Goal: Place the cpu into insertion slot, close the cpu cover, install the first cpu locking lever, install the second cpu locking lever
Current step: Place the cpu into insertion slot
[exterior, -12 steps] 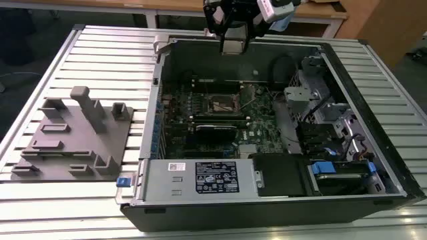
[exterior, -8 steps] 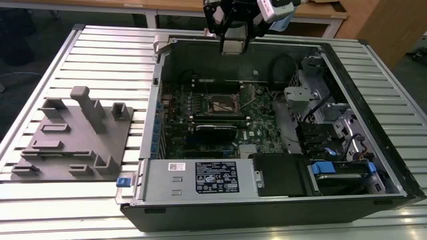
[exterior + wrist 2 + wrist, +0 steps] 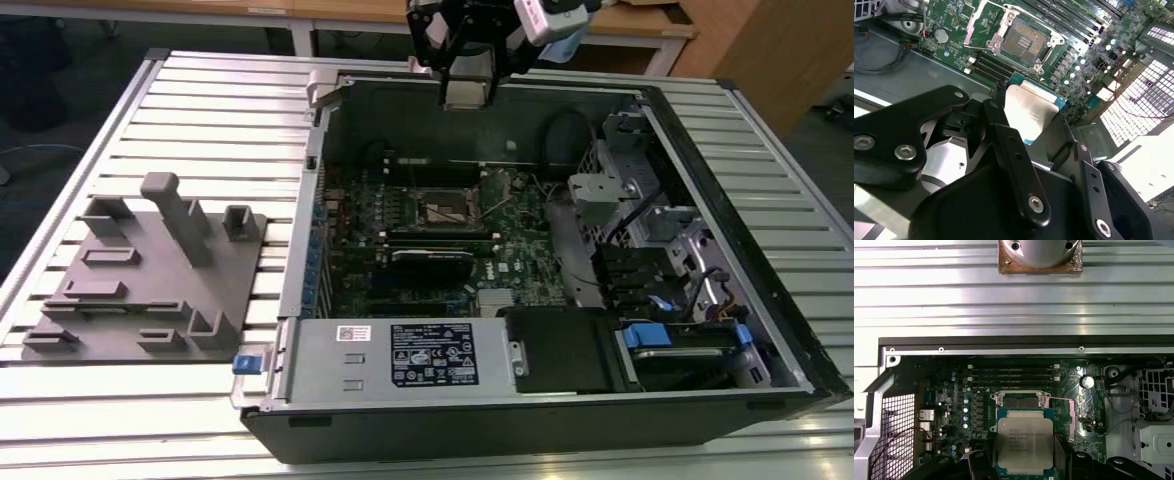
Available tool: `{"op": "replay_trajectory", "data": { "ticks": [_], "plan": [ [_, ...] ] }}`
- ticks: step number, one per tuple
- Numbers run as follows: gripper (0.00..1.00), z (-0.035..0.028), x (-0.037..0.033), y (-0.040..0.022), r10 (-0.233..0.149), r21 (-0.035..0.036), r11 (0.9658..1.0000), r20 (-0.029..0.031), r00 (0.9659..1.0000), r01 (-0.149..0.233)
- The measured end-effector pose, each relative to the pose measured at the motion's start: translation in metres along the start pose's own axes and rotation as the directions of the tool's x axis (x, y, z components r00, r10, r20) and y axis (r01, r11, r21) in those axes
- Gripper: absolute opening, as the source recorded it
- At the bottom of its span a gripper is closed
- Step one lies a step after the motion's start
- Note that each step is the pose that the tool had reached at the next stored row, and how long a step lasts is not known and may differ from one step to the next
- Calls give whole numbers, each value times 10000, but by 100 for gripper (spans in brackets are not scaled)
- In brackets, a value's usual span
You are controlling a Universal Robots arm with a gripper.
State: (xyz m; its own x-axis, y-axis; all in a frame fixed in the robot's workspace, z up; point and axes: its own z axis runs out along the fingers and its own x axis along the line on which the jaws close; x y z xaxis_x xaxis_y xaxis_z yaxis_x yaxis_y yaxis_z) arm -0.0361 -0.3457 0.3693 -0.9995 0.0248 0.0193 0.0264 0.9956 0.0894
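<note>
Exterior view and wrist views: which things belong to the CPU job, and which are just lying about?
Job: gripper, holding the cpu; insertion slot; cpu cover.
Lying about: grey fixture block; black card; power supply box.

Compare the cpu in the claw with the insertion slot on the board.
The cpu is held in the claw, clear of the green motherboard; the insertion slot sits set into it. The cpu shows a silver-grey metal top; the insertion slot is a dark, empty recess with a metal rim. Both are square.
</note>
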Motion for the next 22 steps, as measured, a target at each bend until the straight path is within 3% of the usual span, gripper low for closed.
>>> {"op": "replay_trajectory", "data": {
  "ticks": [22],
  "plan": [
    [54, 65, -1, -6, 0, -5, 10000, 1, 10000, 0]
  ]
}}
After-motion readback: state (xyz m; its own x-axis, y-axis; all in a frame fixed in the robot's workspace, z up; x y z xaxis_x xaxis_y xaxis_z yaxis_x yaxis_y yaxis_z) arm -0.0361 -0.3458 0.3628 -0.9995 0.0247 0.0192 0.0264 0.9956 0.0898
